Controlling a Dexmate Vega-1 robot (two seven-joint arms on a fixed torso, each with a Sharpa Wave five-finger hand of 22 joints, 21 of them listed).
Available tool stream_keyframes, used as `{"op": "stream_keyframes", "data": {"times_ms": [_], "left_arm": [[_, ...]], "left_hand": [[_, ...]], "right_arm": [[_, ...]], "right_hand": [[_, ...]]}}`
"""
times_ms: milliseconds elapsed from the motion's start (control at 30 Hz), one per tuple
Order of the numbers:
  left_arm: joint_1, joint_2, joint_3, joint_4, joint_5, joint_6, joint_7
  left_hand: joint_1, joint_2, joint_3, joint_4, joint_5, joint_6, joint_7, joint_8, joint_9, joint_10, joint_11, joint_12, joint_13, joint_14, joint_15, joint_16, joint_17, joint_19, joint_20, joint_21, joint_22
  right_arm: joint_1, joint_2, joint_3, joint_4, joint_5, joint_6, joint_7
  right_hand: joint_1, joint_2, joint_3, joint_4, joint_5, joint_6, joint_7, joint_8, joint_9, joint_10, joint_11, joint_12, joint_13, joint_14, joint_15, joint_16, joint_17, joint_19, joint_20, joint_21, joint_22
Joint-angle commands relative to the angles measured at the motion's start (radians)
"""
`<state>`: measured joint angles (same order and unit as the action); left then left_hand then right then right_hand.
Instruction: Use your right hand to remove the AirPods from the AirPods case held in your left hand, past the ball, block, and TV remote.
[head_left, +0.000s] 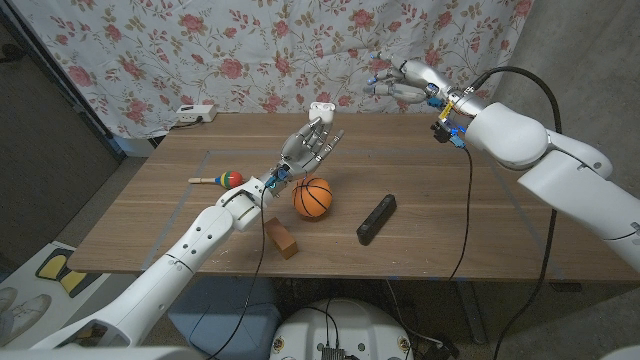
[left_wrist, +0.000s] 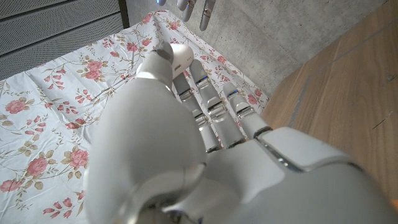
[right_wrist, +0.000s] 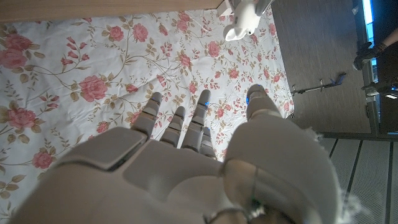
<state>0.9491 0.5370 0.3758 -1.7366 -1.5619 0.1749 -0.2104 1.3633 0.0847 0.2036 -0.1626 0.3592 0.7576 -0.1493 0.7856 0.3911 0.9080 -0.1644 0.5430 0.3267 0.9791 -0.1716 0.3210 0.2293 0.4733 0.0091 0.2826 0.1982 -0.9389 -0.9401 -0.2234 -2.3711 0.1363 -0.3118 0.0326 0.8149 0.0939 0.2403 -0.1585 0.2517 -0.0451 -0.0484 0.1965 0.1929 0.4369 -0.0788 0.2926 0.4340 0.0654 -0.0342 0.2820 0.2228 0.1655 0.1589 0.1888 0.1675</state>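
block (head_left: 283, 240) nearest | left hand (head_left: 309, 148) pinches airpods case (head_left: 320, 104) | right hand (head_left: 402, 79) spread, empty

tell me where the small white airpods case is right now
In the head view the small white AirPods case is raised at the left hand's fingertips, above the table's far middle, beyond the orange ball.

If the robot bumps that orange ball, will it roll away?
Probably. The orange ball looks round and sits free on the flat table, so a nudge would likely send it rolling. The wooden block beside it might stop it on that side.
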Motion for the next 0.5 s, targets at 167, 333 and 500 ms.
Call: {"op": "stream_keyframes", "data": {"times_ms": [167, 333, 500], "left_arm": [[-0.008, 0.004, -0.002, 0.016, 0.007, 0.001, -0.042], [-0.004, 0.013, -0.007, 0.011, 0.012, 0.000, -0.041], [-0.009, 0.011, -0.007, 0.019, 0.012, 0.001, -0.058]], "left_hand": [[0.003, 0.014, -0.007, 0.000, 0.011, 0.016, 0.006, 0.008, -0.003, 0.030, -0.014, -0.002, 0.259, 0.082, -0.071, -0.006, 0.002, -0.004, -0.002, 0.009, 0.003], [0.003, 0.014, -0.009, 0.001, 0.014, 0.018, 0.006, 0.008, -0.006, 0.031, -0.014, -0.002, 0.261, 0.083, -0.071, -0.006, 0.002, -0.005, -0.002, 0.010, 0.003], [0.003, 0.014, -0.011, 0.001, 0.017, 0.015, 0.007, 0.008, -0.007, 0.031, -0.014, -0.003, 0.262, 0.084, -0.071, -0.007, 0.002, -0.006, -0.002, 0.010, 0.003]], "right_arm": [[0.063, 0.018, -0.068, -0.008, -0.007, -0.021, 0.055], [0.084, 0.027, -0.091, -0.013, -0.030, -0.032, 0.057], [0.115, 0.042, -0.119, -0.019, -0.056, -0.052, 0.059]], "right_hand": [[0.011, -0.001, 0.004, 0.001, 0.006, -0.005, -0.001, 0.002, 0.002, 0.004, 0.006, -0.003, 0.006, 0.006, -0.011, 0.007, 0.000, 0.005, 0.003, 0.003, 0.003], [0.012, -0.001, 0.004, 0.002, 0.006, -0.006, -0.001, 0.003, 0.002, 0.005, 0.001, -0.003, 0.007, 0.006, -0.012, 0.007, 0.000, 0.006, 0.003, 0.003, 0.003], [0.011, -0.001, 0.004, 0.003, 0.007, -0.005, 0.000, 0.004, 0.002, 0.010, 0.004, -0.002, 0.009, 0.010, -0.013, 0.009, 0.000, 0.007, 0.004, 0.003, 0.003]]}}
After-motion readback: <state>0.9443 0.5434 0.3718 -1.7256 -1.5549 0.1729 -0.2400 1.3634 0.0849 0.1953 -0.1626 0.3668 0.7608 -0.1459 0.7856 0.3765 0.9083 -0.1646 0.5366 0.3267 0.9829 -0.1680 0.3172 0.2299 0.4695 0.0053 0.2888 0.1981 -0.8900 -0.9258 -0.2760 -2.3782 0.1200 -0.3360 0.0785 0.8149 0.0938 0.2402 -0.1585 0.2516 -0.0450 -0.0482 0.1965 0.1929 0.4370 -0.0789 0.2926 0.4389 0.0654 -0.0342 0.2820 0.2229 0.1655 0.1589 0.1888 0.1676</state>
